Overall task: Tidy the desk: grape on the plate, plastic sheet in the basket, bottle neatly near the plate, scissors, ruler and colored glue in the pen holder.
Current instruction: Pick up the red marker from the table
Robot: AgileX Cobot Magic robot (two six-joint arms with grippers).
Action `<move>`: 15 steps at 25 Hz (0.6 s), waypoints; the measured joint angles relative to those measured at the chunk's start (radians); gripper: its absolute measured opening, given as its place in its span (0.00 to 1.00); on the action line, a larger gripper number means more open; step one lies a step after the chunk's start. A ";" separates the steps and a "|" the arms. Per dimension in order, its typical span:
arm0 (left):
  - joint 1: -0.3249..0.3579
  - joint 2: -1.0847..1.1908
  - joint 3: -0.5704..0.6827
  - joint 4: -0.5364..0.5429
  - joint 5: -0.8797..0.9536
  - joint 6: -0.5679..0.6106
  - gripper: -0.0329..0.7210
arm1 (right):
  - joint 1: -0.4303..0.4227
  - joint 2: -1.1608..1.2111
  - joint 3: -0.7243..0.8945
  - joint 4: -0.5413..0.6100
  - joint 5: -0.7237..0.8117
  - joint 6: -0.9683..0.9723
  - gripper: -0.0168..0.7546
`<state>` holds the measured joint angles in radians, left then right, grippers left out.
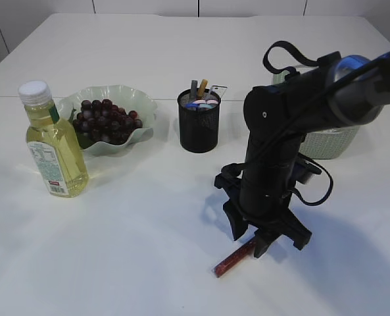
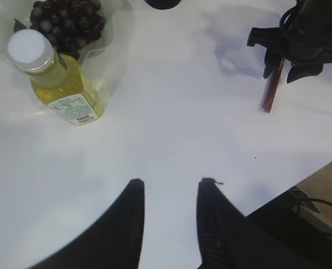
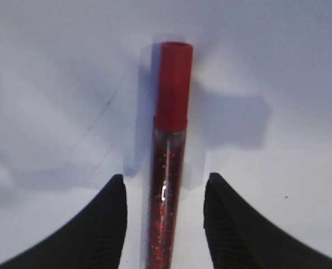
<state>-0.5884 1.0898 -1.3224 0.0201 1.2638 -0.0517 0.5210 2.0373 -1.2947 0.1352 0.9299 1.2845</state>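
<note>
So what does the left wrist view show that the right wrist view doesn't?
Only the left wrist view shows the bottle, the grapes on the plate, the table edge, the left claw open over bare table, and the right arm seen from outside.

Only the right wrist view shows close detail: the glue's red cap, its glittery tube, and the right claw open, fingers on either side of the tube without touching.

Both show the red glitter glue lying on the white table.
</note>
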 joint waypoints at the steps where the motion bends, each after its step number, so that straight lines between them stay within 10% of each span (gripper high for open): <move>1: 0.000 0.000 0.000 0.000 0.000 0.000 0.36 | 0.000 0.000 0.000 0.000 0.000 0.000 0.49; 15: 0.000 0.000 0.000 0.002 0.000 0.000 0.36 | 0.000 0.019 -0.001 0.010 -0.004 0.000 0.49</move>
<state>-0.5884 1.0898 -1.3224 0.0218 1.2638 -0.0517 0.5210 2.0568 -1.2954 0.1448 0.9254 1.2845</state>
